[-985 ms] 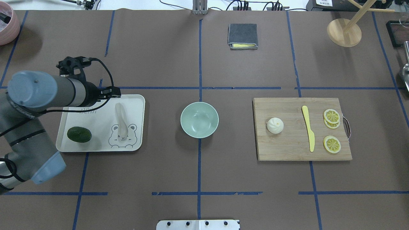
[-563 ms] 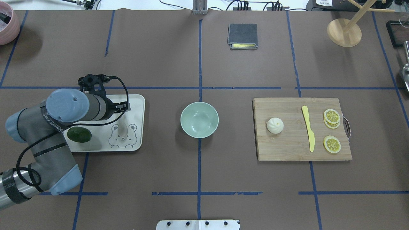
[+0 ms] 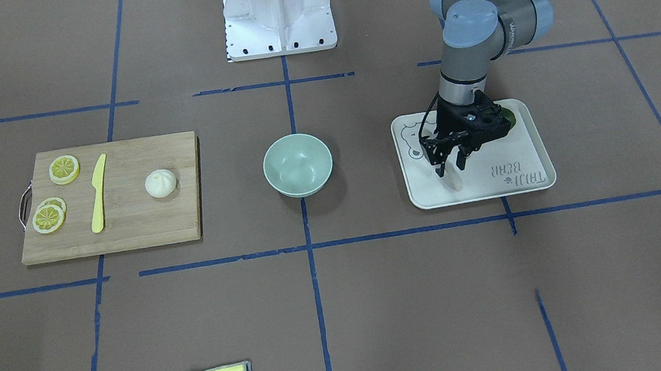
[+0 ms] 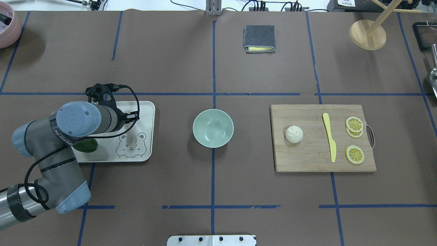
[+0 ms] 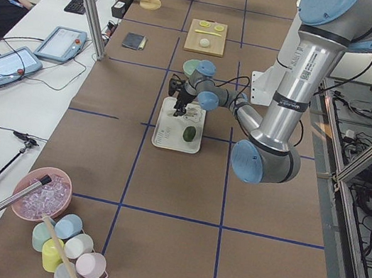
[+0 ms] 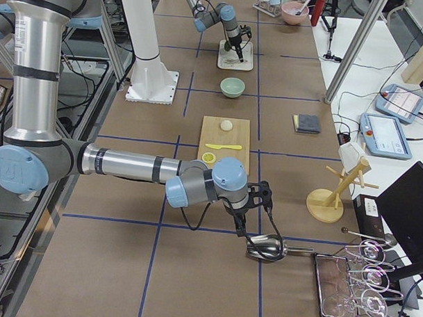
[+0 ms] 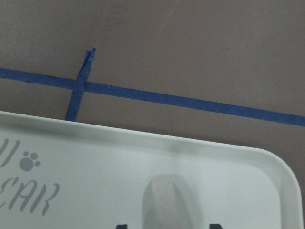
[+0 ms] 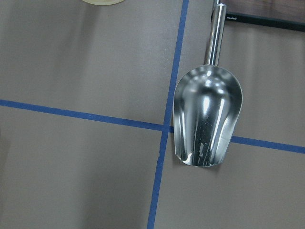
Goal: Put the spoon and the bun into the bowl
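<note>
Judged to be at the very start: 0 of 2 items in the bowl [image 4: 213, 128], empty at the centre of the overhead view. Spoon [image 4: 130, 138] flat on the bear tray [image 4: 146, 112] at the left of that frame, well apart from the bowl. Bun [image 4: 294, 134] on the wooden board [image 4: 307, 160] at the right, near the yellow knife [image 4: 329, 136] and lemon slices [image 4: 354, 154], with no gripper near it. Left gripper [image 3: 451, 165] low over the tray, spread open with 1 finger on either side of the spoon's handle and nothing gripped. In the wrist view, fingertips [image 7: 215, 225] just clear of the handle. Left to do: close on the spoon, carry it to the bowl, then fetch the bun. Hard to make out: most of the spoon in the overhead view, covered by the wrist, with only 1 end showing; the dark green fruit [image 4: 87, 146], half hidden under the arm; the fingertips, cut off by the wrist frame's lower edge. Right gripper [image 6: 241, 228] found only in the right side view, lower centre, above a metal scoop [image 6: 265, 248]; cannot tell whether open or closed.
</note>
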Robot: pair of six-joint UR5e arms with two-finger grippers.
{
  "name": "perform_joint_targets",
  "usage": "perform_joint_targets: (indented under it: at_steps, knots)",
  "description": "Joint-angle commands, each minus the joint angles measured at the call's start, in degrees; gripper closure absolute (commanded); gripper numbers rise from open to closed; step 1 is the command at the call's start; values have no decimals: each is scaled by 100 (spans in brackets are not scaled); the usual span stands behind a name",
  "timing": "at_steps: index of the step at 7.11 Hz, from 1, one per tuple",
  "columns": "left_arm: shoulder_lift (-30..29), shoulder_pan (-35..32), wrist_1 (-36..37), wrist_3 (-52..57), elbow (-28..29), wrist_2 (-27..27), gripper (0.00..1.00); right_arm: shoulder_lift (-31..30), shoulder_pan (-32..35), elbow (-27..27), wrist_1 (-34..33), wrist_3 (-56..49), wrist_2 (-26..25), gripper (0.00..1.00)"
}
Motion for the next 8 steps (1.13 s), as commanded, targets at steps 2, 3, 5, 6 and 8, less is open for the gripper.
perform_joint_targets:
  at_steps: [2,3,5,6,8]
  knots:
    - [8,54,1,-221,-61,56,100,0,0,4,0,0,3,0]
    - [0,45,36,-212,-218,38,100,-9,0,4,0,0,3,0]
    - [-637,28,1207,-308,-579,38,100,-35,0,13,9,0,3,0]
    - [-999,36,1614,-988,-519,47,100,-79,0,30,78,9,3,0]
    - [-2043,158,2450,-1939,-125,47,100,-245,0,4,403,27,12,0]
